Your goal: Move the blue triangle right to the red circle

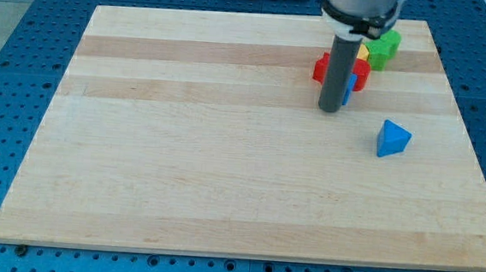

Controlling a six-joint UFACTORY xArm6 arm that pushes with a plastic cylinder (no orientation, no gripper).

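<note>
The blue triangle (393,139) lies alone on the wooden board (225,152), right of centre. My tip (331,109) is down on the board, to the triangle's upper left and apart from it. Just behind the rod sits a cluster: a red circle (360,74) at the rod's right, another red block (321,67) at its left, and a second blue block (350,88) mostly hidden by the rod. The blue triangle is below and to the right of the red circle.
A yellow block (362,53) and a green block (383,46) sit at the top of the cluster near the board's top right. A blue perforated table (25,69) surrounds the board.
</note>
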